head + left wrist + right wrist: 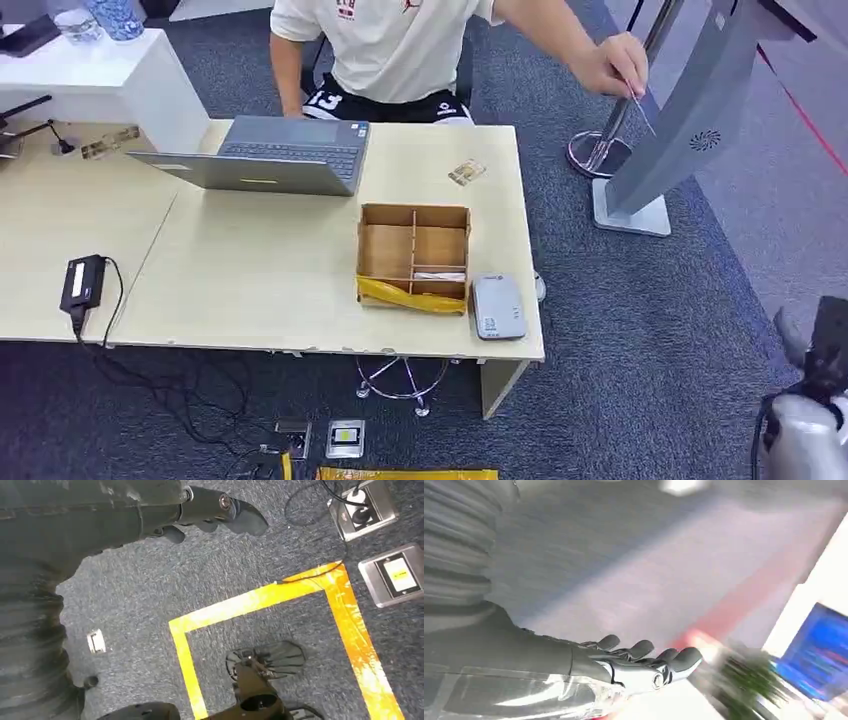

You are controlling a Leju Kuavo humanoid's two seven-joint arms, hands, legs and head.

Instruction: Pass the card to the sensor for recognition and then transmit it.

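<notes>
Grey carpet around a beige desk. Card is held by a person's hand, well apart from the robot. Right hand is seen extended and empty; left hand open, nothing held. Risk: handover missed or card dropped, the gap being wide.

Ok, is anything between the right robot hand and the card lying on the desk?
Nothing visible does. The card lies flat on bare desk behind the wooden box. The right robot hand is empty, out beyond the desk's right end. The box and sensor sit nearer the front edge, off that line.
</notes>
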